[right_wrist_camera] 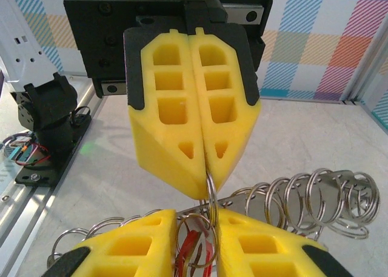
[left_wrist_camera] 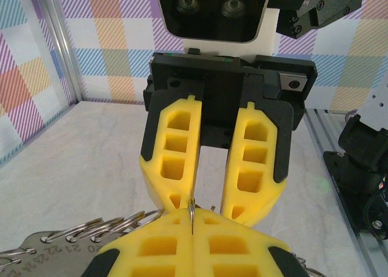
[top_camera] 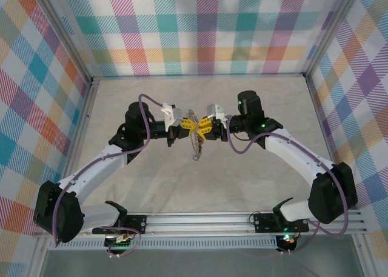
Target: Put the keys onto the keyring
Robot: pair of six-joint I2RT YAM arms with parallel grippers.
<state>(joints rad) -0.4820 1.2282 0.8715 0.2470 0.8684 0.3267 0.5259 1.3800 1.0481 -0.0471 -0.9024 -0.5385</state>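
Both grippers meet tip to tip above the middle of the table. My left gripper (top_camera: 184, 127) (left_wrist_camera: 191, 221) is shut on the thin grey keyring (left_wrist_camera: 191, 210) (right_wrist_camera: 211, 195), seen edge-on between its yellow pads. Facing it, my right gripper (top_camera: 204, 128) (right_wrist_camera: 197, 228) stands open. The keyring runs down along the inner face of one of its fingers (right_wrist_camera: 242, 237). A key's red tag (right_wrist_camera: 197, 256) on a small ring hangs in the gap between the right fingers. The key itself is hidden.
A flat grey metal strip (right_wrist_camera: 291, 195) (left_wrist_camera: 54, 243) stamped with numbers and carrying several split rings hangs below the grippers, dangling toward the table (top_camera: 195, 148). Checked walls enclose the table. An aluminium rail (top_camera: 242, 219) and the arm bases lie at the near edge.
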